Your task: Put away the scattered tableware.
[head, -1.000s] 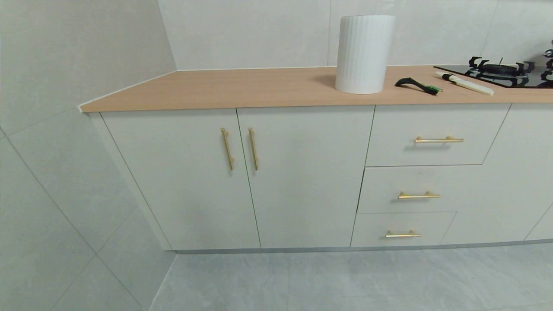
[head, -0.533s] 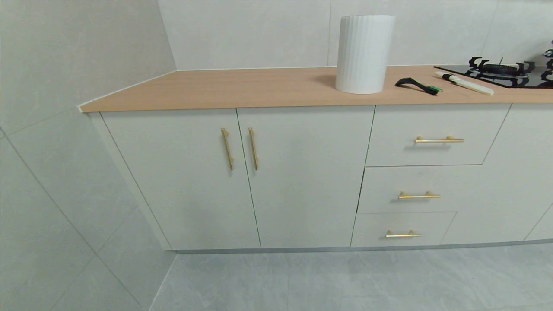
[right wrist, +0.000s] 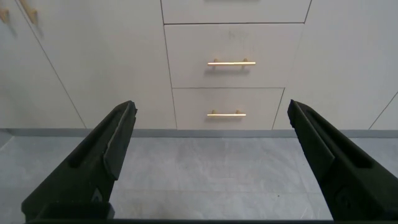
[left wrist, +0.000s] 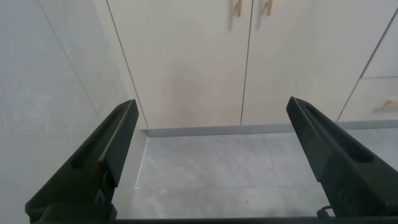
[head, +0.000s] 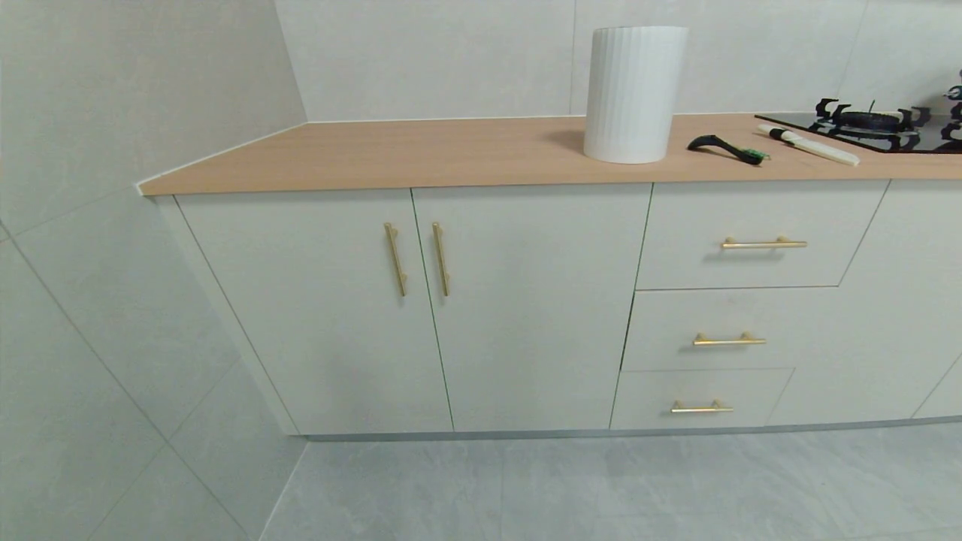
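Right now the scattered tableware lies on the wooden desk (head: 413,154), up toward 2 o'clock in the head view. A black-and-green tool (head: 727,149) rests flat just beside a tall white ribbed holder (head: 635,94), at about 3 o'clock from it and not touching it. A long white utensil (head: 808,144) with a dark band lies at an angle farther along the same way, near the tool but apart from it. Its far end sits at the edge of the black hob (head: 872,128).

Below the desk, at 7 to 8 o'clock from the holder, is a pair of pale cabinet doors (head: 421,308) with upright gold handles. At 3 o'clock from the doors is a stack of three drawers (head: 744,300) with level gold handles.

The left end effector (left wrist: 211,162) hangs low over the grey floor (left wrist: 205,168), facing the cabinet doors, its two dark fingers (left wrist: 106,155) spread wide with nothing between them. The right end effector (right wrist: 211,162) hangs the same way facing the lower drawers, its fingers (right wrist: 106,152) spread wide and holding nothing.
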